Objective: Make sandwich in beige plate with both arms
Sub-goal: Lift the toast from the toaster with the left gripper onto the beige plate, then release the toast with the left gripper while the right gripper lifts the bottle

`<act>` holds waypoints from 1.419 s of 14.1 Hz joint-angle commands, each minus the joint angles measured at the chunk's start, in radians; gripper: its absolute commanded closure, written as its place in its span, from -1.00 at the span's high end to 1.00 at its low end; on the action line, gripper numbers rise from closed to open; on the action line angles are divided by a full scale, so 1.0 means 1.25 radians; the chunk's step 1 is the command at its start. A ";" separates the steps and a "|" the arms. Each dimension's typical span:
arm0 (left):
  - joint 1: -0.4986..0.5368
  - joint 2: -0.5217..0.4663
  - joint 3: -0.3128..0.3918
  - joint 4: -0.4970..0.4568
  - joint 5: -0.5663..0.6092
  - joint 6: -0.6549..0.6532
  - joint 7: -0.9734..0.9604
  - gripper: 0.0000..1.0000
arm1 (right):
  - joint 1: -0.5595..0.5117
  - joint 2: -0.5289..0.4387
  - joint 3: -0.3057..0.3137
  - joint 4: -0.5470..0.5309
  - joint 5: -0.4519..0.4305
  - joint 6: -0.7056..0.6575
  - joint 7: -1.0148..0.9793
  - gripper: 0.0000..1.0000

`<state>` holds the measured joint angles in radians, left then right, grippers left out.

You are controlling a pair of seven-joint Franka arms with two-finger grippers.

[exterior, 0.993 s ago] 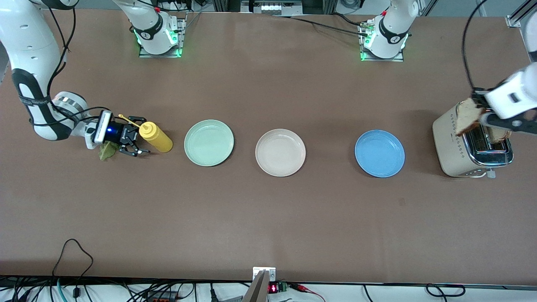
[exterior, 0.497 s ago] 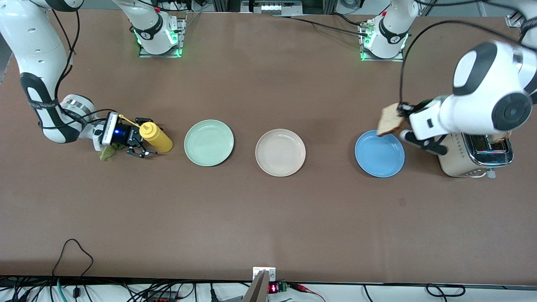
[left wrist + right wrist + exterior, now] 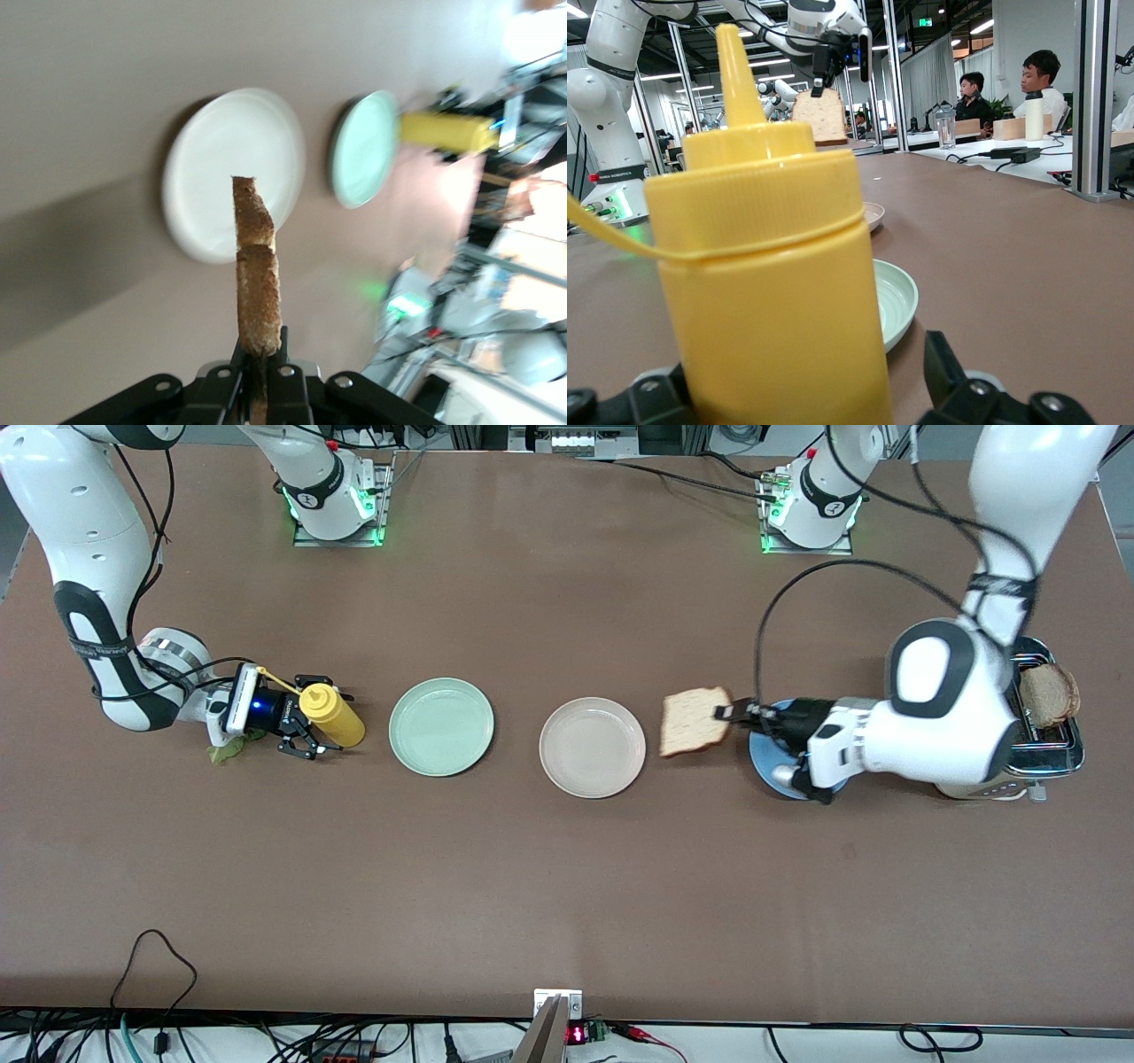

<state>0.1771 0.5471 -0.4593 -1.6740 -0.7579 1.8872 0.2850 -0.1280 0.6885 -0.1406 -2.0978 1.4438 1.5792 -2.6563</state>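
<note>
A square slice of toasted bread (image 3: 695,722) (image 3: 257,266) hangs in the air, with my left gripper (image 3: 738,712) (image 3: 262,343) shut on one edge of it. It is over the table between the beige plate (image 3: 592,786) (image 3: 221,150) and the blue plate (image 3: 759,755). The beige plate has nothing on it. A second slice (image 3: 1048,693) stands in the toaster (image 3: 1054,744). My right gripper (image 3: 307,717) (image 3: 802,394) is low at the right arm's end, open, with the yellow squeeze bottle (image 3: 330,713) (image 3: 771,283) between its fingers. A green lettuce leaf (image 3: 227,754) lies on the table under that wrist.
The mint-green plate (image 3: 440,726) (image 3: 363,146) (image 3: 897,301) sits between the bottle and the beige plate. My left arm covers much of the blue plate. Cables run along the table's edge nearest the front camera.
My left arm has lifted the slice from the toaster and carried it over the blue plate toward the beige plate. My right gripper has edged in around the yellow bottle.
</note>
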 commanded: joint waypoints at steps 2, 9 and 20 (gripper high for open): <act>-0.064 0.048 -0.002 -0.073 -0.218 0.175 0.203 -0.99 | 0.004 0.008 -0.002 0.008 0.011 -0.010 -0.023 0.13; -0.108 0.149 -0.001 -0.130 -0.445 0.235 0.532 -0.99 | 0.004 0.008 -0.005 0.026 0.002 -0.003 0.007 -0.31; -0.128 0.148 0.009 -0.129 -0.381 0.271 0.532 1.00 | 0.039 -0.005 -0.008 0.163 -0.077 0.062 0.193 -0.32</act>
<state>0.0064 0.7667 -0.4542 -1.8270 -1.2687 2.2253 0.9363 -0.0900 0.6898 -0.1429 -1.9344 1.3770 1.6536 -2.4756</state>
